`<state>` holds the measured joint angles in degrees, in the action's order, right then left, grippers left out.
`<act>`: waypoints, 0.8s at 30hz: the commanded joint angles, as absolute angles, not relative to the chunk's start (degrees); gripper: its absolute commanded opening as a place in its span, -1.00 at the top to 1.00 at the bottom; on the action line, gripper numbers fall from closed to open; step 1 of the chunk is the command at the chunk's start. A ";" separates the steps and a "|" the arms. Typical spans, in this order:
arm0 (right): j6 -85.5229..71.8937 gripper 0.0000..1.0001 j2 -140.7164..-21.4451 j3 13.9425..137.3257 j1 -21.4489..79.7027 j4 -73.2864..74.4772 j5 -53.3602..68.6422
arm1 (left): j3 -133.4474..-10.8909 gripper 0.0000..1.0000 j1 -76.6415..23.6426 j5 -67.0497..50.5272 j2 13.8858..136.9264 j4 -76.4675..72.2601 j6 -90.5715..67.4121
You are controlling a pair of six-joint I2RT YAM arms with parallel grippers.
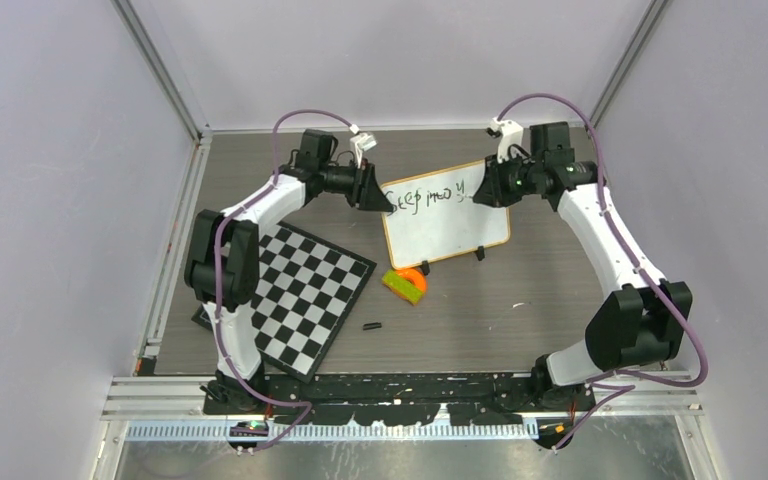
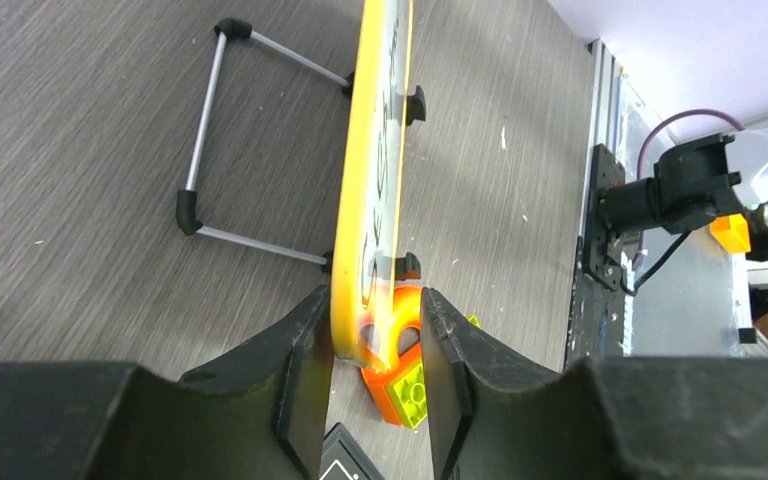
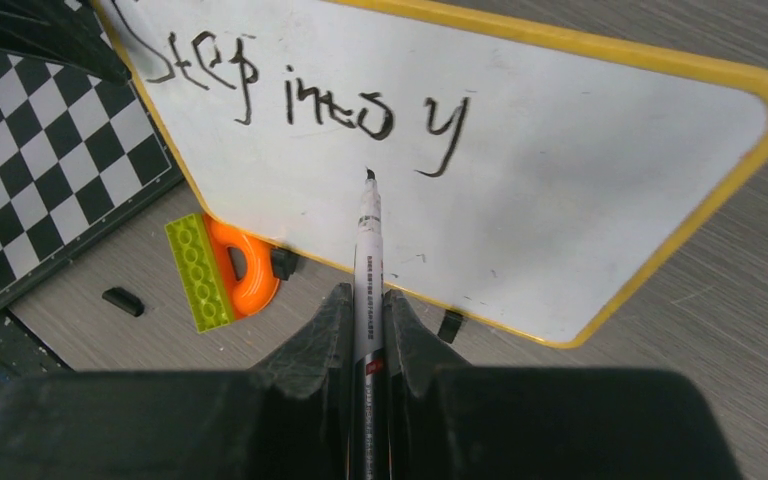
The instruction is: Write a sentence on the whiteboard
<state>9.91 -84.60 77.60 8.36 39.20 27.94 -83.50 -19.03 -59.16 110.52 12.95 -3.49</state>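
Whiteboard [image 1: 450, 225]: one | marker [image 3: 368, 250]: one, pinched in right gripper [image 3: 367, 296] | left gripper [image 2: 375, 302]: spread

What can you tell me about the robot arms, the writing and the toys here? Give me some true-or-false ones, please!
1. The right gripper is holding a marker. True.
2. The writing on the whiteboard reads "Step into y". True.
3. In the top view, the chequered board lies to the right of the whiteboard. False: it lies to its left.
4. The orange and green toy bricks sit on the chequered board. False: they sit on the table, just in front of the whiteboard.
5. The left gripper has one finger on each side of the whiteboard's edge. True.
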 commanded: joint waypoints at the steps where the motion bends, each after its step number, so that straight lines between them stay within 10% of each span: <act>1: 10.05 0.99 -82.08 80.71 4.89 38.71 30.19 | -83.22 0.28 -19.16 -60.97 110.89 3.61 -10.05; 11: 10.41 1.00 -82.23 78.26 3.59 34.22 24.85 | -86.05 1.00 -19.25 -60.06 112.85 8.45 -7.21; 24: 8.64 1.00 -84.74 78.12 3.89 31.50 25.42 | -87.31 1.00 -19.95 -59.07 112.99 13.58 -2.46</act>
